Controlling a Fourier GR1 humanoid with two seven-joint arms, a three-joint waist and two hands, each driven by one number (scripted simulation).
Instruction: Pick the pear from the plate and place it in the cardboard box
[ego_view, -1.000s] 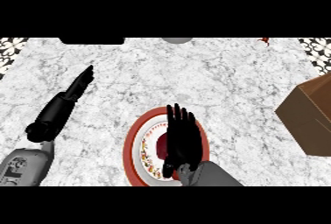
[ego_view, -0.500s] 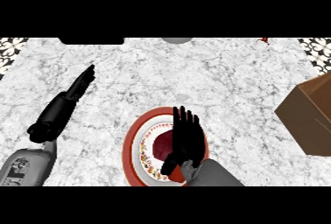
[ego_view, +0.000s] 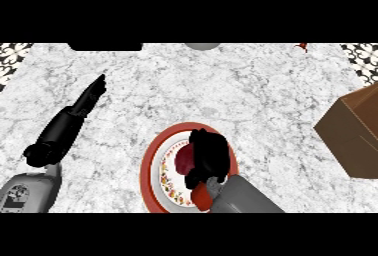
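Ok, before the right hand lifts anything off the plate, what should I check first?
1. Right hand over the plate: ok.
2. Fingers curled round the pear: ok.
3. How much of the pear the hand encloses: cannot tell, the hand hides most of it.
4. Cardboard box within view at the right: ok; its opening: cannot tell, it is cut off by the edge.
5. Counter between plate and box with nothing standing on it: ok.
6. Left hand resting open at the left, apart from the plate: ok.
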